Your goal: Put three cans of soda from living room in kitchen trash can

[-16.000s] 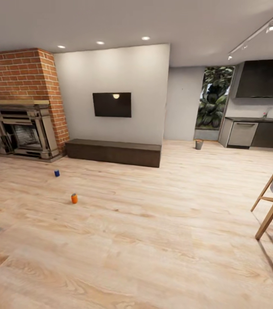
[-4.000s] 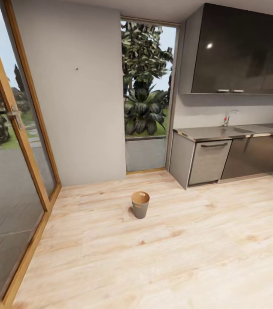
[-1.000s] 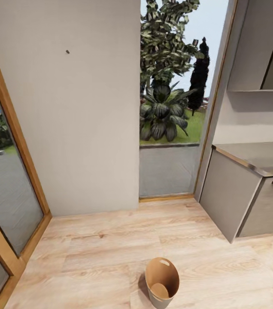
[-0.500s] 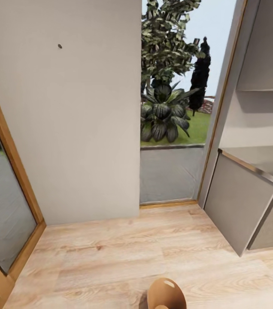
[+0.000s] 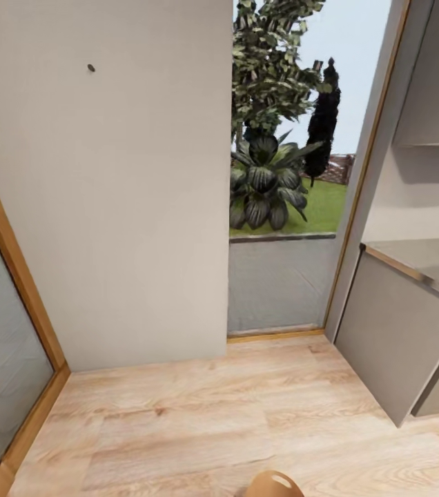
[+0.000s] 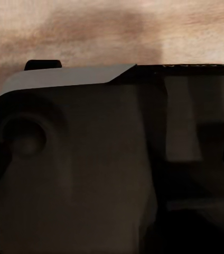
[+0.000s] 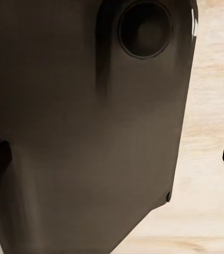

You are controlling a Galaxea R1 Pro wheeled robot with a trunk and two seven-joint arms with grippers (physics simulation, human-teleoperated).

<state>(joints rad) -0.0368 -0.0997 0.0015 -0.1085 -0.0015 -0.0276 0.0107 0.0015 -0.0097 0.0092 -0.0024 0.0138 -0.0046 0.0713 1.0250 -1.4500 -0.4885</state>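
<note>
The small round coppery-brown trash can (image 5: 273, 484) peeks in at the near floor edge; probably light, tippable, best steadied by its rim. Jaws' state: cannot tell.

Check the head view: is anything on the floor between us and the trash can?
Nothing visible. The trash can sits at the frame's bottom edge, cropped, with bare wood floor around it. The cabinet stands off to the right.

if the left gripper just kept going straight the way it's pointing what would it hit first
Most likely a dark body panel right in front of the left wrist camera; wood floor lies beyond it. The fingers can't be made out, so that's hedged.
</note>
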